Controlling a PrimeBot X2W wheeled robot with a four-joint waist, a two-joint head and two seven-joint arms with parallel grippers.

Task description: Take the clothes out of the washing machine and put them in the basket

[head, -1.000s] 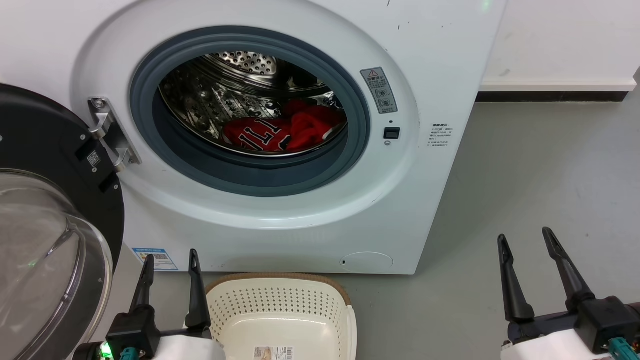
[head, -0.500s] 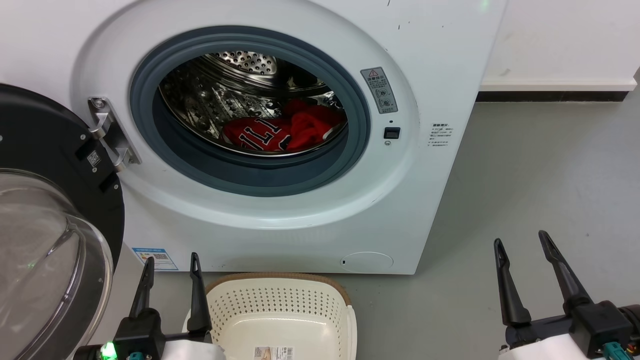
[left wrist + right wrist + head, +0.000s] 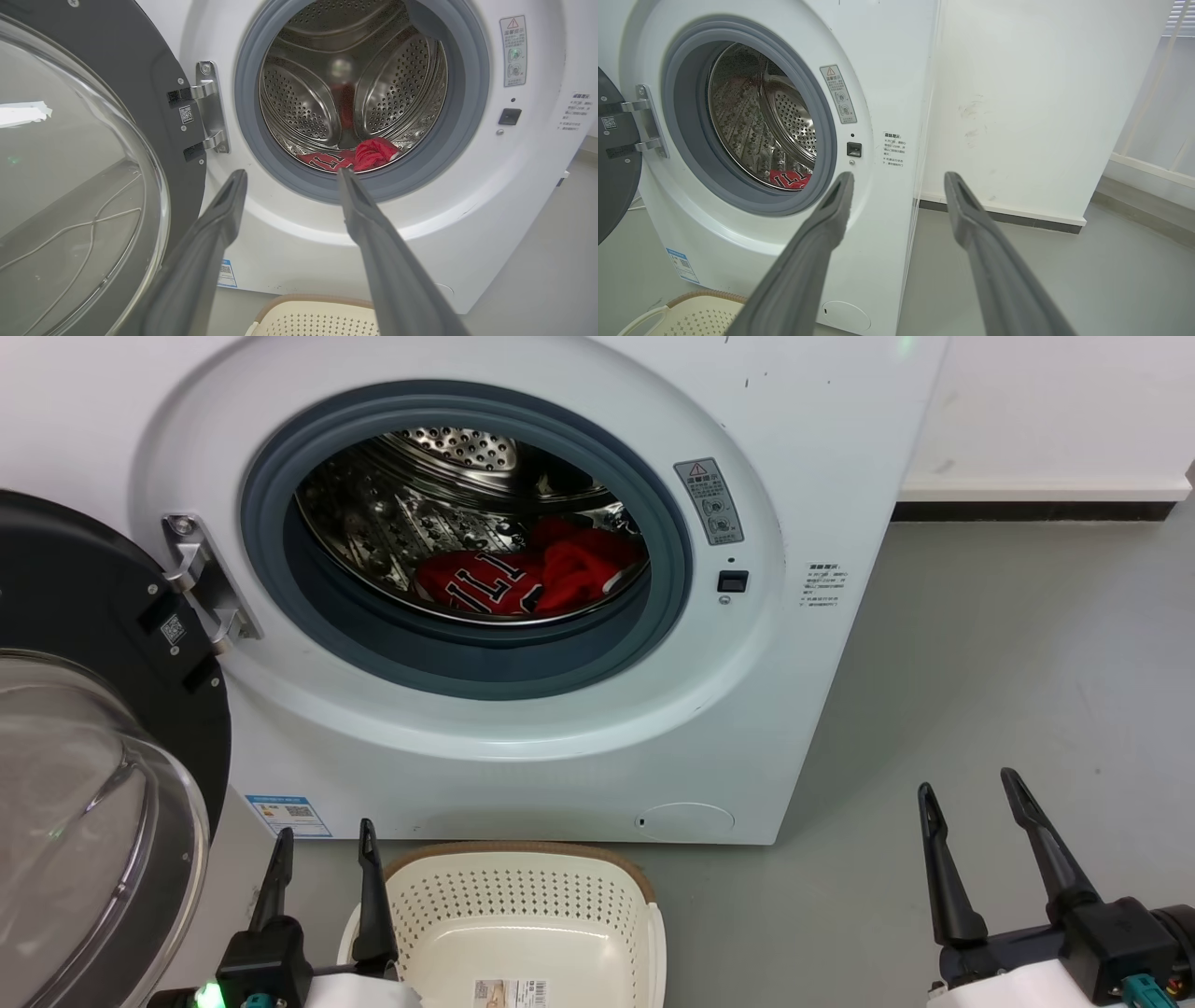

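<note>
With the door [image 3: 84,588] swung wide on my left, the washing machine [image 3: 579,756] stands open straight ahead. Both clothes [image 3: 537,581] lie at the bottom of the drum [image 3: 411,513], right of centre. The jersey [image 3: 476,588] with black-and-white lettering is on the left. The plain red piece [image 3: 588,567] is bunched against it on the right, touching.

I'm well clear of them.

Left gripper [image 3: 326,831]: fingers spread, nothing between them, low at lower left, just beside the left rim of the basket [image 3: 523,887]. From the left wrist, the fingers point up at the lower edge of the grey seal [image 3: 420,170], and the clothes show just past the right fingertip.

Right gripper [image 3: 966,782]: fingers apart too, empty, over bare floor [image 3: 980,644], well right of the machine. From the right wrist it aims at the machine's right front corner and the white wall [image 3: 1017,93].

The basket sits on the floor directly in front of the machine, below the porthole. Its bare cream bottom carries a label [image 3: 509,994].
</note>
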